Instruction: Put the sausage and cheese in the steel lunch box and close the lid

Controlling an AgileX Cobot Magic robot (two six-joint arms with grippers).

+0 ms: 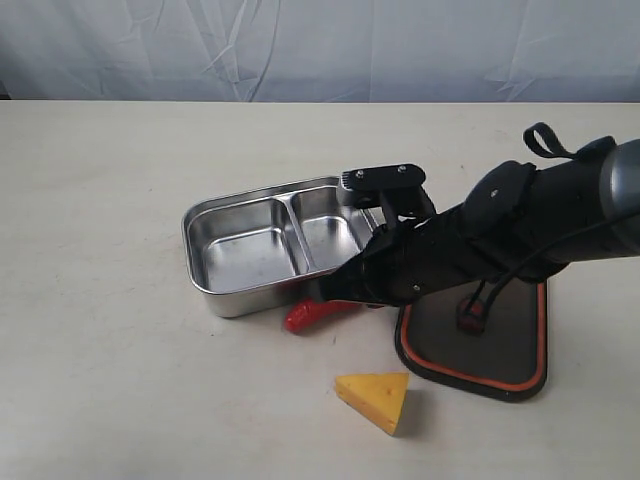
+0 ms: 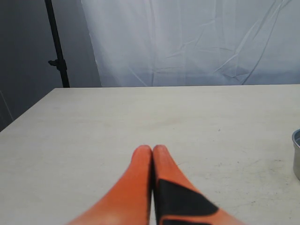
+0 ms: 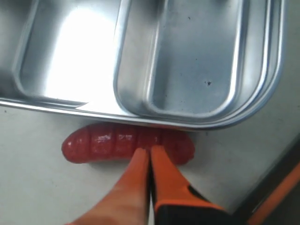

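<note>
The red sausage (image 3: pixel 101 143) (image 1: pixel 303 315) lies on the table against the near wall of the steel lunch box (image 1: pixel 240 295) (image 3: pixel 140 61), whose two compartments hold nothing. My right gripper (image 3: pixel 150 151) (image 1: pixel 345 300) is shut, its orange tips over the sausage's middle, gripping nothing. The yellow cheese (image 1: pixel 375 398) sits on the table nearer the front. The dark lid (image 1: pixel 510 350) with its orange rim lies upside down to the right of the box, partly under my right arm. My left gripper (image 2: pixel 152 149) is shut and empty over bare table; the exterior view does not show it.
A white cloth backdrop hangs behind the table. In the left wrist view a dark stand pole (image 2: pixel 57 47) rises beyond the table's far corner, and the steel box's edge (image 2: pixel 296 154) shows at the side.
</note>
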